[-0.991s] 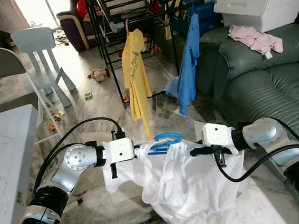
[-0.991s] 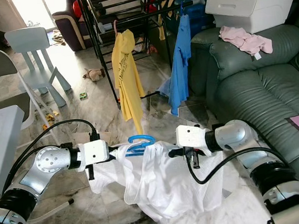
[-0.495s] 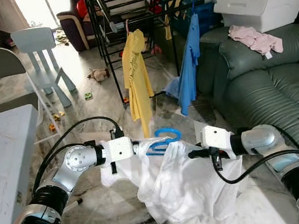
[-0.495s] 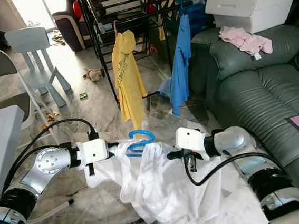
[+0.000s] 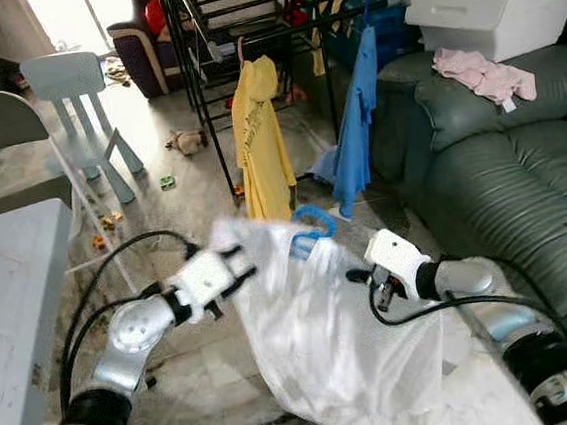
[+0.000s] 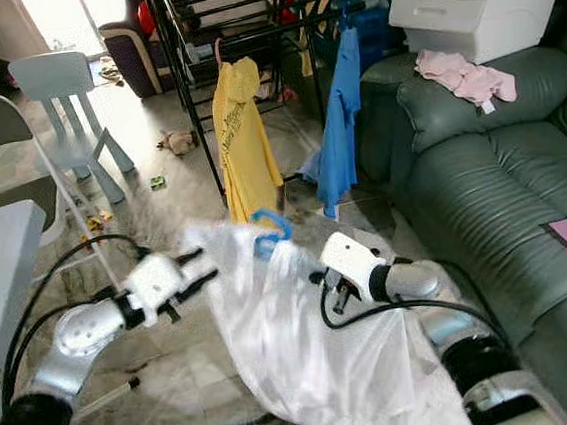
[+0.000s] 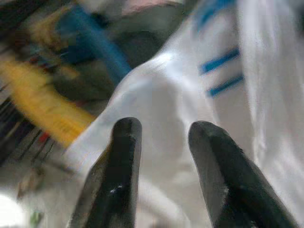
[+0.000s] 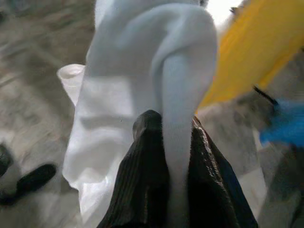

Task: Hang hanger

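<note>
Marble floor runs up to the black drying rack (image 5: 244, 15). My left gripper (image 5: 236, 262) is spread beside the white shirt (image 5: 316, 340); blue hanger (image 5: 310, 228) tops it; right gripper (image 8: 166, 137) pinches cloth. I judge lifting the hook to the rail comes next.

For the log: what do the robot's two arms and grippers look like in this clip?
Both arms are silver metal with rounded joints, black bands lower down and white box-shaped wrist housings. A black cable loops along each arm. The left gripper and right gripper each have two long black fingers with rounded tips.
</note>
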